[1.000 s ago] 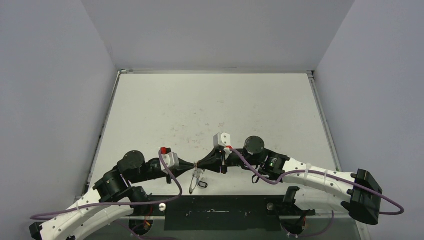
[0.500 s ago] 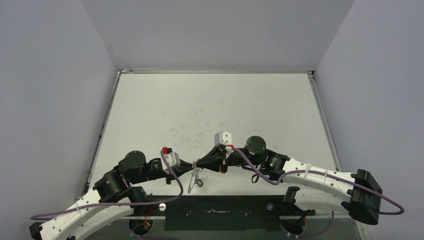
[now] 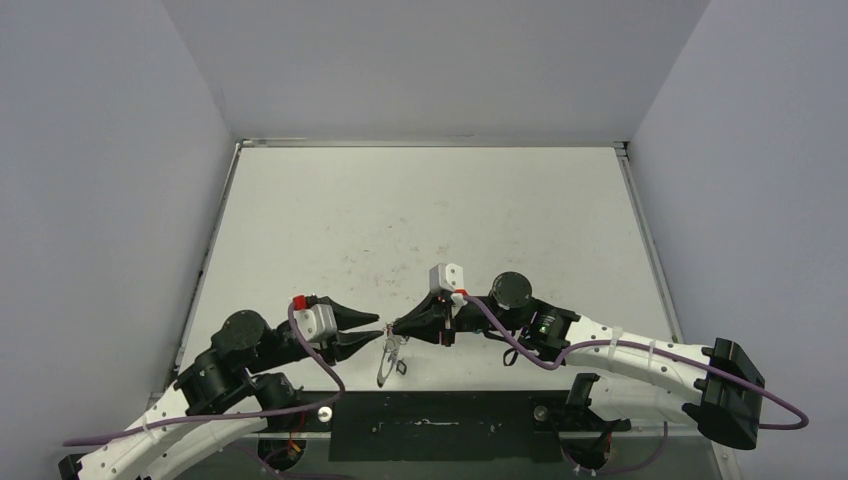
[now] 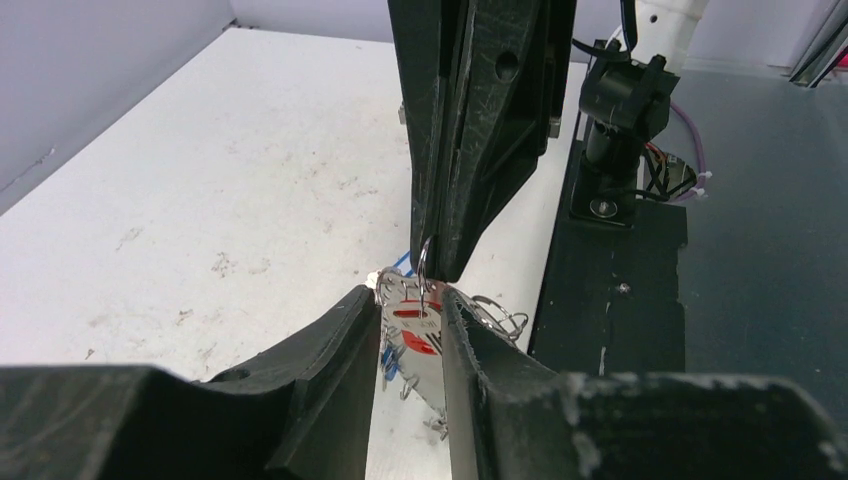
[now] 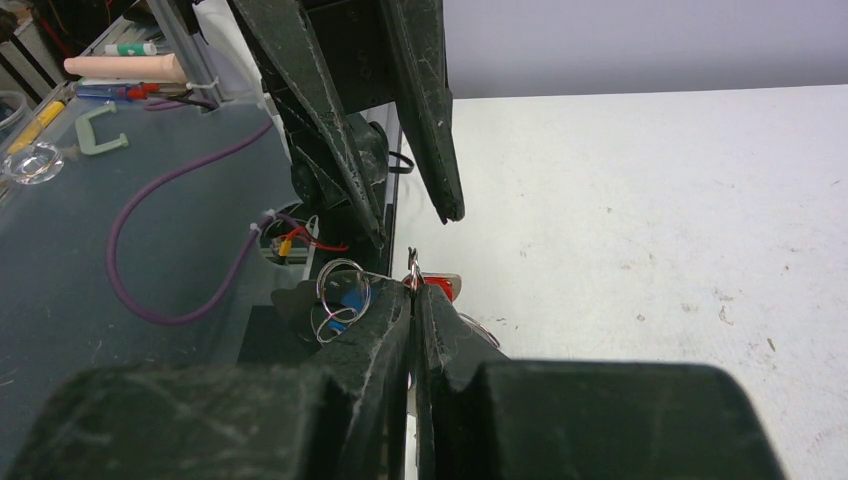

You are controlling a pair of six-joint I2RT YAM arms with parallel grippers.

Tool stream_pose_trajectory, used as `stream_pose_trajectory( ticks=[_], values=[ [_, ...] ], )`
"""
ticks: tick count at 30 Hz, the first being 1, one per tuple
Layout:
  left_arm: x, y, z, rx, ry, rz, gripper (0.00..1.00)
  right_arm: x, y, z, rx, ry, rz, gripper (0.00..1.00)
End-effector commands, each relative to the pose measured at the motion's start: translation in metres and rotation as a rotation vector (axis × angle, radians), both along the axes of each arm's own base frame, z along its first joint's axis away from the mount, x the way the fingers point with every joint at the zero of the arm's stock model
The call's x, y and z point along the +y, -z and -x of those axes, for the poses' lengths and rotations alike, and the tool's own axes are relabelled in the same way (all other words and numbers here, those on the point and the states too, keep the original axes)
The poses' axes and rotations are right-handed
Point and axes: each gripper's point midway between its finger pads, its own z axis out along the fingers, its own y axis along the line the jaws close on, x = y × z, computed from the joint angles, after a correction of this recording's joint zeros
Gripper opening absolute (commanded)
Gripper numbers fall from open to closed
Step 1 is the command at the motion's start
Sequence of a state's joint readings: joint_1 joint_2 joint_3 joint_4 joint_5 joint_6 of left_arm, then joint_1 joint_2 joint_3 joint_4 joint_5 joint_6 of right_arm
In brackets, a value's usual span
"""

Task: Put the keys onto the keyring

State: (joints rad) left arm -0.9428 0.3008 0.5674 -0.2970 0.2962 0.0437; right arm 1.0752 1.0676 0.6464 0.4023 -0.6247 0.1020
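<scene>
the red tag point(image 4: 418, 338) on one of the keys point(image 4: 408, 322) carries a pale stripe, and any writing on it is too blurred to read. the light blue tag point(image 5: 346, 294) shows no legible marking either. beyond the table's near edge, on the dark surface in the right wrist view, sits a small clear round dish point(image 5: 30, 161); what it holds cannot be told. a pale green clamp-shaped piece point(image 5: 98, 131) and a pinkish cylinder point(image 5: 122, 67) lie near it. the right gripper point(image 3: 397, 327) is clenched, its two fingers pressed together on a thin wire loop of the keyring point(image 3: 386, 362). the ring hangs from those tips well above the white table point(image 3: 420, 220), near its front edge and between the two arms. the keys dangle in a bunch under the pinch point. the red tag is to one side and the blue tag to the other, with small silver rings crossing over the blue one. the left gripper point(image 3: 374, 331) faces the right one tip to tip with its jaws parted, gripping nothing. from its own wrist camera the bunch shows in the gap between its fingers, and whether either finger touches the metal cannot be told. from above, its tips stand just beside the hanging bunch.
</scene>
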Motion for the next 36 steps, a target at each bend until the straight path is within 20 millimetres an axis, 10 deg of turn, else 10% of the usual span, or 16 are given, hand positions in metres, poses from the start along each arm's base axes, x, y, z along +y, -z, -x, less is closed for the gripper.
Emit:
stream_pose_trajectory(
  ticks=[1,10,33,36],
  values=[
    [-0.006,-0.028,0.002,-0.033,0.024,0.081,0.26,0.000,-0.031,0.001,-0.055,-0.001,-0.095,0.00],
    [-0.009,-0.005,0.001,-0.008,0.040,-0.004,0.00,0.000,-0.033,0.001,-0.057,0.002,-0.099,0.00],
    [-0.008,0.022,-0.002,0.044,0.024,-0.087,0.00,0.000,-0.038,0.000,-0.060,0.006,-0.116,0.00],
    [-0.005,0.015,-0.003,0.039,0.004,-0.062,0.18,0.000,-0.037,0.000,-0.059,0.008,-0.111,0.00]
  ],
)
